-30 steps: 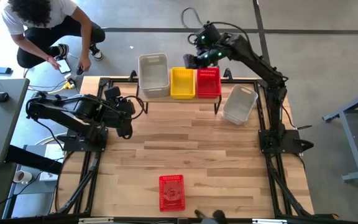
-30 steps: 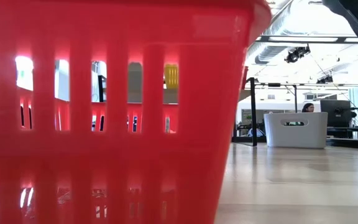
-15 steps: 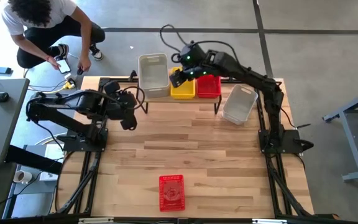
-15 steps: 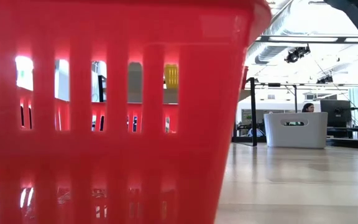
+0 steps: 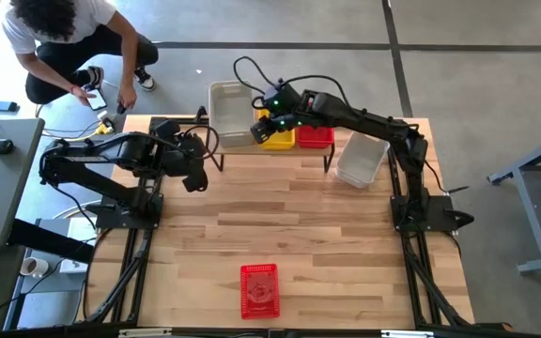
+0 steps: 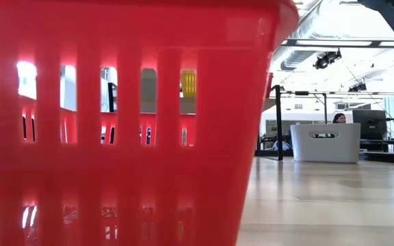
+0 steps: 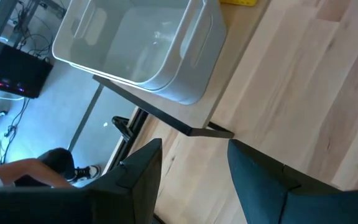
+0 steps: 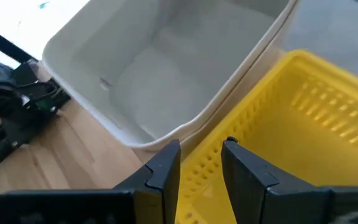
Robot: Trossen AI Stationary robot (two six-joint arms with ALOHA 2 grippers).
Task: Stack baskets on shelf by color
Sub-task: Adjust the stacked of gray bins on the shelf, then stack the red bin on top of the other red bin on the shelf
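**Fingers over the yellow basket's near wall**

Fingers of the right gripper [image 5: 263,125] sit over the shelf [image 5: 327,153], seen from above, at the edge of the yellow basket [image 5: 280,137] next to the grey basket [image 5: 229,111]. A red basket [image 5: 316,136] stands on the yellow one's other side. The left gripper [image 5: 193,178] waits over the worktop [image 5: 299,225], near the shelf's left end. A second grey basket [image 5: 360,158] lies by the right arm, and another red basket [image 5: 258,290] sits far away at the front edge. So the right arm is the nearer one to the yellow basket.

Down low, that front red basket [image 6: 122,123] fills most of the picture, with the second grey basket [image 6: 325,142] far behind.

Past the left fingers [image 7: 138,180], which are apart and hold nothing, the grey basket [image 7: 142,43] sits on the shelf [image 7: 194,115] ahead.

Past the right fingers [image 8: 163,171], spread a little and empty, the yellow basket's [image 8: 278,130] side wall lies just beneath the gap. Its long side runs along the grey basket [image 8: 166,68], and the two touch.
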